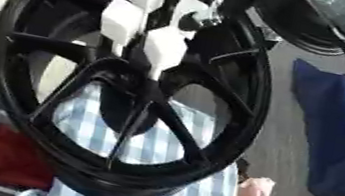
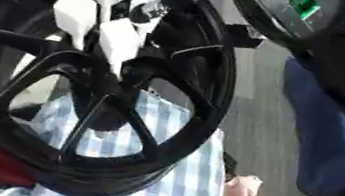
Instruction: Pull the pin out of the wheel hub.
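a large glossy black spoked wheel (image 1: 124, 86) stands tilted on a blue-and-white checked cloth (image 1: 186, 194), filling most of both eye views. at its hub (image 1: 130, 80) several white block-shaped pins (image 1: 121, 20) stick out toward the camera, clustered close together. a black robot hand (image 2: 162, 2) reaches in from above, at the top of the cluster, touching or just beside the rightmost white block; i cannot tell whether its fingers are curled or straight. a dark blue cushion (image 1: 343, 135) lies on the grey floor to the right. a red cloth in a white basket (image 1: 5, 157) sits at lower left.
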